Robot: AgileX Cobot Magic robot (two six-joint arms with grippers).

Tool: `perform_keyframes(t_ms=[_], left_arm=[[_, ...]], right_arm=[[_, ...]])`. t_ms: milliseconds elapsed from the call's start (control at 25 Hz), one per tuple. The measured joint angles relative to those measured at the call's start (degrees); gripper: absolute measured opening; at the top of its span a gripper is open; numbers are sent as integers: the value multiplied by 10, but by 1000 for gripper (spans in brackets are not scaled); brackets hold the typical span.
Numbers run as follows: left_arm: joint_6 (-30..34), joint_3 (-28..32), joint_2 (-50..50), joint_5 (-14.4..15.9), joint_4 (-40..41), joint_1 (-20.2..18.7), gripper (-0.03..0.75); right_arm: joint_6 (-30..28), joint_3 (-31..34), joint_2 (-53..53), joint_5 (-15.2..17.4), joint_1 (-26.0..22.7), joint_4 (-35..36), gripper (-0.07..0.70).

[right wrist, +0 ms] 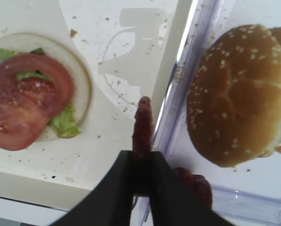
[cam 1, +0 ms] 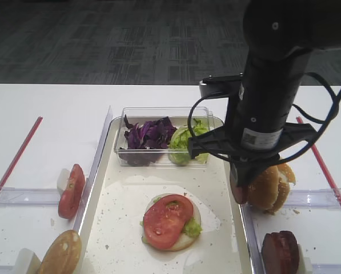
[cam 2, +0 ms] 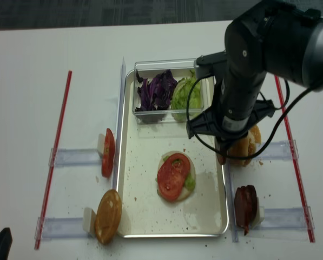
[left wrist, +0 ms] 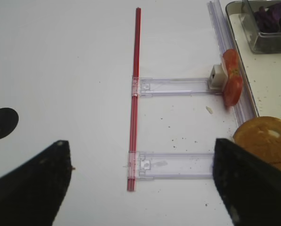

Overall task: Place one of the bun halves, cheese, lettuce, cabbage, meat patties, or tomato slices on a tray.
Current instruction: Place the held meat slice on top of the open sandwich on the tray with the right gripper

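My right gripper (right wrist: 142, 157) (cam 1: 239, 184) is shut on a meat patty (right wrist: 143, 120) (cam 1: 239, 194), held edge-on just above the tray's (cam 1: 124, 194) right rim (right wrist: 166, 89). On the tray lies a bun base with lettuce and tomato slices (cam 1: 169, 220) (right wrist: 22, 101). More meat patties (cam 1: 280, 251) stand in the right rack, with bun halves (cam 1: 270, 185) (right wrist: 239, 94) behind them. The clear tub holds cabbage (cam 1: 150, 134) and lettuce (cam 1: 184, 140). My left gripper (left wrist: 140, 146) hangs open over bare table. Cheese is out of view.
Left of the tray, clear racks hold upright tomato slices (cam 1: 72, 191) (left wrist: 232, 77) and a bun half (cam 1: 61, 254) (left wrist: 265, 141). Red strips (cam 1: 16, 160) (cam 1: 324, 171) run along both sides. The right arm's cables hang over the tray's right side.
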Motion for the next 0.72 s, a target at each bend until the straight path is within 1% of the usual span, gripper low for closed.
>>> perform_keyframes(t_ms=[160, 480, 600, 720], left_arm=[[0, 0, 0, 0, 0, 0, 565], [0, 0, 0, 0, 0, 0, 565], [0, 0, 0, 0, 0, 0, 565], [0, 0, 0, 0, 0, 0, 565]], right_arm=[[-16, 0, 0, 3, -8, 9, 118], [-24, 0, 0, 0, -8, 23, 118], [-64, 0, 0, -17, -8, 65, 118], [-121, 0, 0, -37, -8, 149, 118]])
